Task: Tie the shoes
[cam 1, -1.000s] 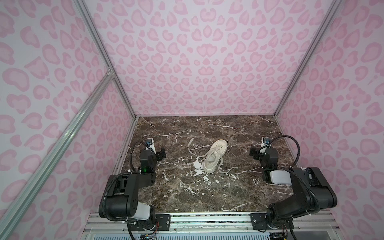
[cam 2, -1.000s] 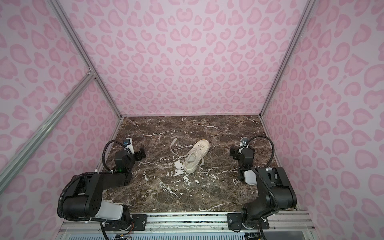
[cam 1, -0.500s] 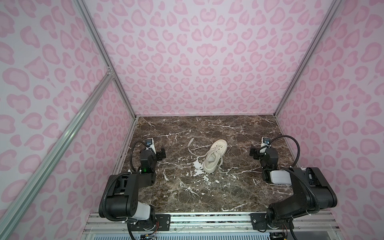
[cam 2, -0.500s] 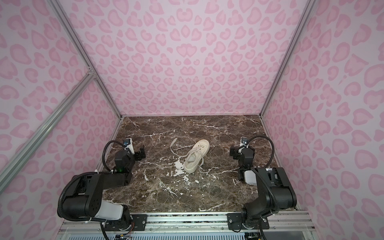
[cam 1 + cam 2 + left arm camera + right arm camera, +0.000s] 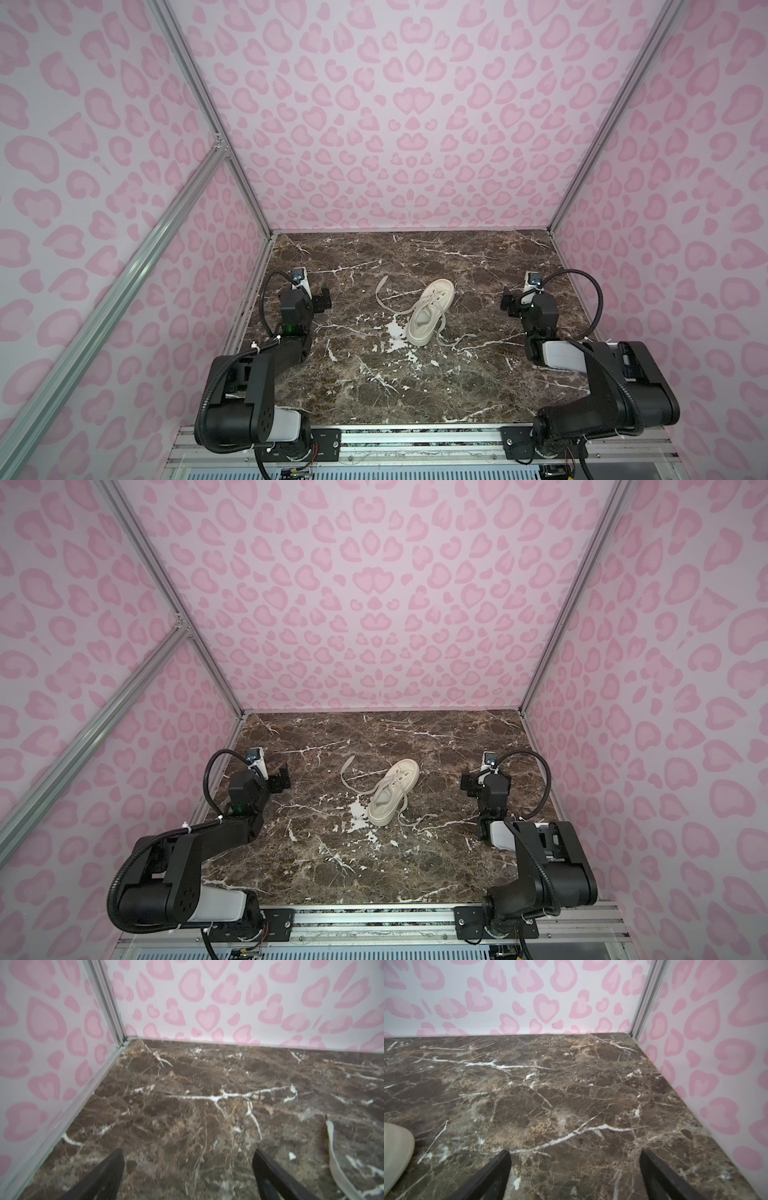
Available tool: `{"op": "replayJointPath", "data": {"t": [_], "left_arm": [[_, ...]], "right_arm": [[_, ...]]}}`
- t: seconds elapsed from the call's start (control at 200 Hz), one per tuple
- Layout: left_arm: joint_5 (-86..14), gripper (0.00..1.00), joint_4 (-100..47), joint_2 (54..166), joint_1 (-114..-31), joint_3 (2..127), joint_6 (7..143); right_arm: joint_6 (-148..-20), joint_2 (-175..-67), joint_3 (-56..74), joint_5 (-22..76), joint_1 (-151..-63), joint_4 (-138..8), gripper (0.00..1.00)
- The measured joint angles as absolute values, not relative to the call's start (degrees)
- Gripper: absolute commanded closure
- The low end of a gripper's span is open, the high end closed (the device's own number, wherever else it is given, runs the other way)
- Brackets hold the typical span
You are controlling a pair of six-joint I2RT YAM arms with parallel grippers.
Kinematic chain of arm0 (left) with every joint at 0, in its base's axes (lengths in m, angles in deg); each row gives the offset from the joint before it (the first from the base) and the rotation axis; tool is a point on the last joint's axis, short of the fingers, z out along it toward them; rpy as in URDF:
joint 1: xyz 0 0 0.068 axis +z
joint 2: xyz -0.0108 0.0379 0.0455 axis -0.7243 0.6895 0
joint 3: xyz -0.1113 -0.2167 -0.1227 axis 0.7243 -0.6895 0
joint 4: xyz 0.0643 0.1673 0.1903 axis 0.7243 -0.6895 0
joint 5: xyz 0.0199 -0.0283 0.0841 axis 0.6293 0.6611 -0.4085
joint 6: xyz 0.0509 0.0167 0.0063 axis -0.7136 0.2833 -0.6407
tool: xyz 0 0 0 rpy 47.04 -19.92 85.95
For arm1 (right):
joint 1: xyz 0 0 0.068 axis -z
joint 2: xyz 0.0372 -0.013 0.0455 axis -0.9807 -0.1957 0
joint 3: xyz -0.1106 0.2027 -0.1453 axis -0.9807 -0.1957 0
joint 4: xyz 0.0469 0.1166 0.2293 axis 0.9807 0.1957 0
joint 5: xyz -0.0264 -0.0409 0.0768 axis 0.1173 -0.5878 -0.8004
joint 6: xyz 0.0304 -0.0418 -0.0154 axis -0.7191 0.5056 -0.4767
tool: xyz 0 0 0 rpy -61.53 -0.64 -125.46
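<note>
In both top views the shoe [image 5: 430, 311] lies mid-frame on the tabletop [image 5: 415, 386], its long axis slanting from heel at lower left to toe at upper right, between the left hand [image 5: 322, 301] and the right hand [image 5: 508, 303], both wide open and empty; the right looks nearer the shoe, while a loose lace [image 5: 380, 291] curls toward the left. In the left wrist view, that lace lies well to the right of the spread fingers. In the right wrist view, the shoe's rounded edge sits apart from open fingers
</note>
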State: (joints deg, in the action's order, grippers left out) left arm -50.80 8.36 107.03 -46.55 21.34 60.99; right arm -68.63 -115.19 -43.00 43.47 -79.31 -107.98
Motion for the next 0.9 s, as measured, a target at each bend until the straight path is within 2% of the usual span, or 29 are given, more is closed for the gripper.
{"op": "replayJointPath", "data": {"t": [0.175, 0.38, 0.545, 0.9], "left_arm": [[-51.63, 0.02, -5.5, 100.36, -47.3, 27.77, 63.94], [-50.98, 0.02, -18.87, 96.1, -55.3, 30.19, 69.98], [-49.84, 0.02, -23.01, 95.71, -64.19, 29.58, 76.03], [-46.69, 0.02, -24.75, 99.49, -70.47, 28.36, 83.11]], "right_arm": [[-76.0, -108.2, -27.44, 48.52, -80.21, -83.89, 0.02], [-87.47, -109.2, -19.55, 45.18, -89.11, -61.12, 0.02], [-96.61, -117.4, -17.73, 36.46, -93.52, -55.48, 0.02], [-102.73, -133.73, -10.22, 18.69, -97.48, -58.97, 0.02]]}}
